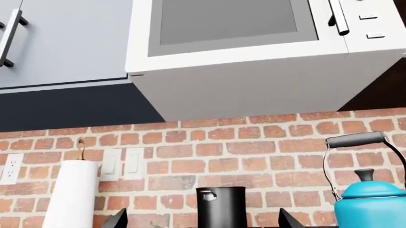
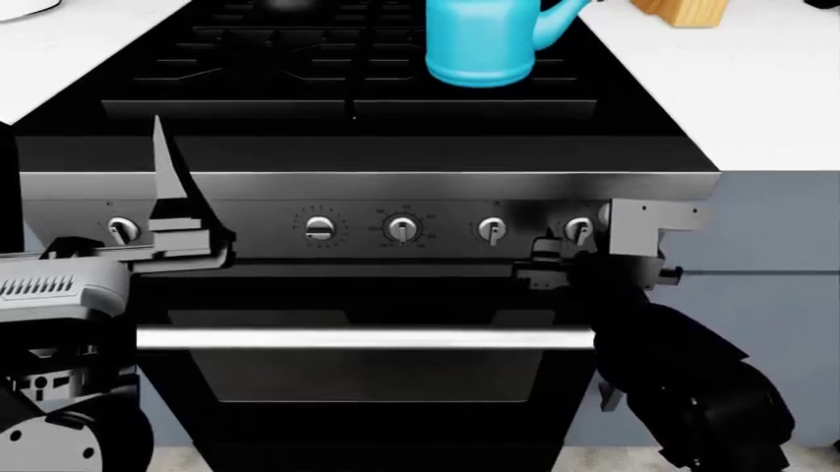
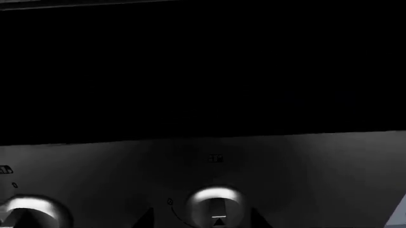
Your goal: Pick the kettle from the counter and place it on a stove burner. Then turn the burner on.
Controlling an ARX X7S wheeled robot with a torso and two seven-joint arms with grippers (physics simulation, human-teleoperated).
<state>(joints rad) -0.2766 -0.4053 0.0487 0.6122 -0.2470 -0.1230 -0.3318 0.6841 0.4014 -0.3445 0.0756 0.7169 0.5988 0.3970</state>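
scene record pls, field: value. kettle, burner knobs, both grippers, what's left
kettle: turquoise kettle upright on the black stovetop, right side, off the white counter
knobs: five on the steel front panel
right gripper: at the rightmost knob, fingers either side of it in the wrist view; contact unclear
left gripper: open, holding nothing, near the leftmost knob
background: black pot, paper towel roll, brick wall, microwave
remaining: placing looks done; burner not seen lit
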